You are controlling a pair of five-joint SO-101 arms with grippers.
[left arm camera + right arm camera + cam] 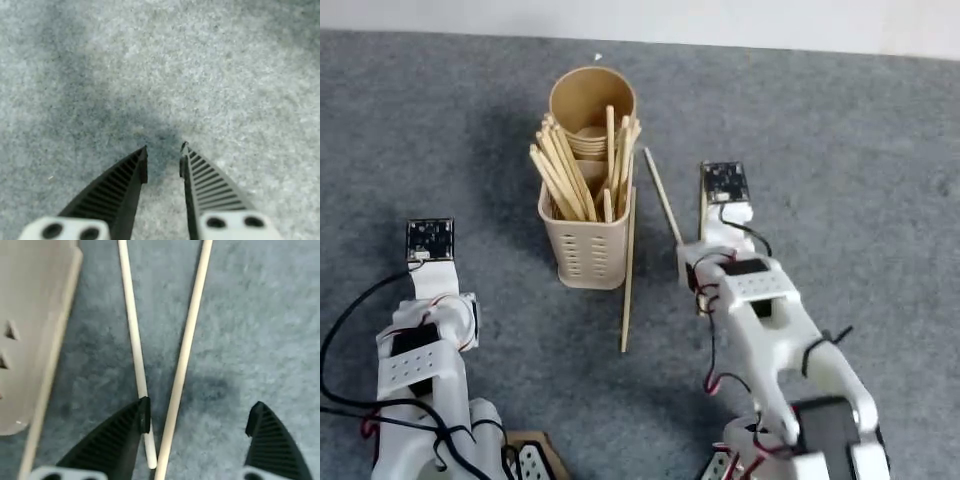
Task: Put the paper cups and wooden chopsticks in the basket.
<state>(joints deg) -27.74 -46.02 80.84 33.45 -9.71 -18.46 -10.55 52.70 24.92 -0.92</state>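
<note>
The basket (588,250) stands on the grey carpet (860,150) with paper cups (590,100) and chopsticks (565,175) inside, two loose chopsticks (184,355) lie just beside it under the wide-open right gripper (199,415), and the left gripper (164,150), open only a little, hangs over the carpet.

The desk (880,150) is covered with a grey, felt-like surface, mottled by darker patches. Along its far edge a pale plain strip (720,20) is seen. A tiny white speck (598,57) is seen near that edge, and a brown board corner (545,445) at the near edge.
</note>
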